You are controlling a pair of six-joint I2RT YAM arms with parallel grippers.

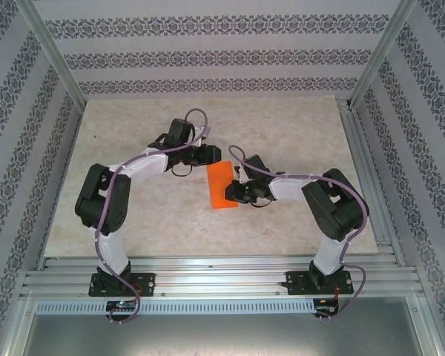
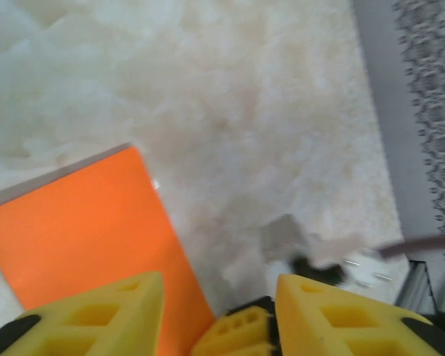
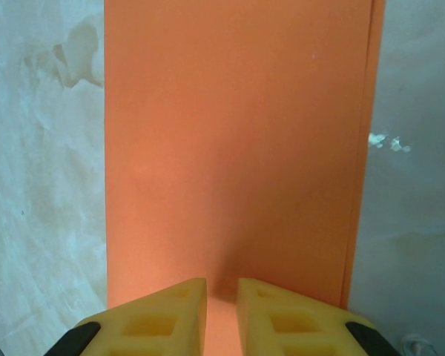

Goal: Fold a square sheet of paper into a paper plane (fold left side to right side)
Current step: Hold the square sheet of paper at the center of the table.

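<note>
Right, the half-fold looks done: paper [image 1: 222,185] lies doubled mid-desk [image 1: 133,141]. Left tool [image 2: 216,289] is apart at its far end. Right tool [image 3: 221,289] is nearly together over it, grip unclear. Next you'd press the crease flat.

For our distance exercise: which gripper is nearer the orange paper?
Right. The right gripper sits over an edge of the orange paper; the left gripper is open beside its corner.

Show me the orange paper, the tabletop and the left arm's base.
orange paper [image 1: 222,187], top view, middle of its upper face.
tabletop [image 1: 297,126], top view, bare patch far right of the paper.
left arm's base [image 1: 137,282], top view, its black mounting plate.
</note>
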